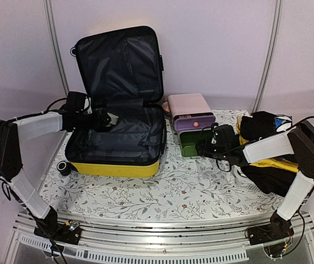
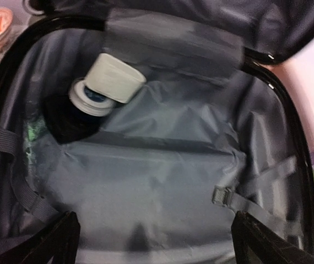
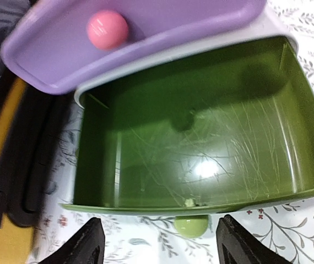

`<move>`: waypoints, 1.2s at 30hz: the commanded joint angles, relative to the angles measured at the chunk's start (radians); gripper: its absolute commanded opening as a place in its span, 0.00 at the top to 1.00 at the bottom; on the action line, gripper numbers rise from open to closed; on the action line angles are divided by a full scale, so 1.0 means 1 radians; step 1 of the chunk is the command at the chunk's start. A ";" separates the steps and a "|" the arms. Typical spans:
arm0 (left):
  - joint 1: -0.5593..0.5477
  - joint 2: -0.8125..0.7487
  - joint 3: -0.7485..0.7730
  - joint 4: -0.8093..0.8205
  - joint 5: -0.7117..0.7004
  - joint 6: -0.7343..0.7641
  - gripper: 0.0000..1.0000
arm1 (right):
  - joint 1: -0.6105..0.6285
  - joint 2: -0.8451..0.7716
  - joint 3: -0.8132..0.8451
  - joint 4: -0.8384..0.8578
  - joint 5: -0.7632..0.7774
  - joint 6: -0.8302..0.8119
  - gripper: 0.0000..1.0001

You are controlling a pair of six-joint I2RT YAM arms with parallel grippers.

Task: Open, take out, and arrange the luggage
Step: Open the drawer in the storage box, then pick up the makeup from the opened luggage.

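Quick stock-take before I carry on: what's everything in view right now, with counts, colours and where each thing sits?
luggage: one, yellow shell, black lining, open at table's left, lid upright.
bottle: one, dark with white cap, lying in the luggage's lower half.
drawer box: one, pink, right of the luggage.
purple drawer: one, pink knob, above the green one.
green drawer: one, pulled out, nothing visible inside.
dark bundle: one, black and yellow, table's far right.
tablecloth: one, white floral, under everything.
left gripper: one, black, open, over the lining.
right gripper: one, black, open, at the green drawer's knob.
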State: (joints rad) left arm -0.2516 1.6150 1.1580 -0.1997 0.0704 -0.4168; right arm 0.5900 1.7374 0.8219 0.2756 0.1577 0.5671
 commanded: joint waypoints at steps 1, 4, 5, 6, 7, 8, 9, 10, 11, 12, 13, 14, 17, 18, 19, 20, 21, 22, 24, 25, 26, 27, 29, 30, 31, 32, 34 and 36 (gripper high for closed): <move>0.085 0.089 0.052 0.061 0.069 -0.108 0.02 | 0.005 -0.088 -0.024 -0.005 -0.052 -0.029 0.27; 0.131 0.157 0.071 0.141 0.122 -0.221 0.02 | 0.005 -0.126 -0.031 -0.008 -0.088 -0.049 0.25; 0.141 0.181 0.081 0.157 0.130 -0.258 0.02 | 0.006 -0.138 -0.031 -0.011 -0.098 -0.055 0.25; 0.152 0.209 0.092 0.172 0.139 -0.291 0.02 | 0.006 -0.150 -0.033 -0.014 -0.105 -0.058 0.25; 0.160 0.236 0.106 0.186 0.146 -0.323 0.02 | 0.006 -0.164 -0.038 -0.011 -0.114 -0.061 0.25; 0.167 0.263 0.120 0.193 0.149 -0.353 0.02 | 0.006 -0.177 -0.044 -0.008 -0.121 -0.064 0.25; 0.171 0.289 0.136 0.198 0.152 -0.379 0.02 | 0.006 -0.189 -0.048 -0.007 -0.125 -0.066 0.25; 0.173 0.314 0.151 0.209 0.162 -0.405 0.02 | 0.006 -0.199 -0.052 -0.006 -0.129 -0.068 0.25; 0.175 0.335 0.161 0.226 0.175 -0.431 0.02 | 0.005 -0.207 -0.056 -0.004 -0.131 -0.072 0.25; 0.175 0.371 0.171 0.240 0.185 -0.461 0.02 | 0.005 -0.215 -0.060 -0.001 -0.133 -0.075 0.25; 0.175 0.395 0.172 0.256 0.190 -0.496 0.02 | 0.005 -0.218 -0.065 0.000 -0.133 -0.076 0.24; 0.175 0.409 0.171 0.276 0.193 -0.527 0.02 | 0.005 -0.222 -0.069 0.003 -0.133 -0.078 0.24; 0.175 0.437 0.154 0.328 0.160 -0.638 0.02 | 0.005 -0.227 -0.077 0.009 -0.139 -0.080 0.24; 0.175 0.445 0.153 0.340 0.145 -0.664 0.02 | 0.006 -0.228 -0.080 0.014 -0.142 -0.080 0.24; 0.175 0.456 0.159 0.342 0.125 -0.685 0.02 | 0.005 -0.229 -0.080 0.016 -0.145 -0.079 0.24; 0.175 0.466 0.171 0.331 0.111 -0.701 0.02 | 0.005 -0.231 -0.081 0.017 -0.147 -0.080 0.24; 0.175 0.476 0.187 0.313 0.099 -0.711 0.02 | 0.005 -0.232 -0.082 0.019 -0.151 -0.082 0.24; 0.175 0.486 0.206 0.290 0.082 -0.718 0.02 | 0.005 -0.234 -0.083 0.021 -0.153 -0.085 0.24; 0.171 0.499 0.229 0.259 0.041 -0.726 0.02 | 0.006 -0.237 -0.084 0.023 -0.155 -0.088 0.24; 0.171 0.503 0.233 0.268 0.027 -0.729 0.02 | 0.005 -0.240 -0.085 0.024 -0.156 -0.090 0.24; 0.170 0.512 0.232 0.287 0.023 -0.737 0.02 | 0.005 -0.242 -0.087 0.025 -0.156 -0.092 0.24; 0.172 0.524 0.233 0.306 0.025 -0.746 0.02 | 0.005 -0.244 -0.089 0.028 -0.155 -0.094 0.24; 0.174 0.557 0.249 0.322 0.037 -0.764 0.03 | 0.005 -0.248 -0.090 0.027 -0.154 -0.097 0.24; 0.172 0.575 0.261 0.322 0.040 -0.768 0.04 | 0.005 -0.250 -0.091 0.029 -0.155 -0.098 0.24; 0.171 0.591 0.275 0.324 0.044 -0.775 0.05 | 0.005 -0.252 -0.090 0.028 -0.155 -0.100 0.24; 0.172 0.605 0.281 0.336 0.050 -0.781 0.06 | 0.006 -0.255 -0.090 0.028 -0.155 -0.101 0.24; 0.171 0.625 0.277 0.393 0.073 -0.796 0.13 | 0.005 -0.257 -0.092 0.027 -0.155 -0.102 0.24; 0.172 0.642 0.269 0.460 0.095 -0.811 0.24 | 0.005 -0.260 -0.092 0.026 -0.155 -0.102 0.24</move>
State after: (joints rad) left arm -0.0811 2.1838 1.4380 0.1837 0.1184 -1.1706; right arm 0.5900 1.5101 0.7429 0.2783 0.0116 0.4767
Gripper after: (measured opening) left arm 0.831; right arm 0.760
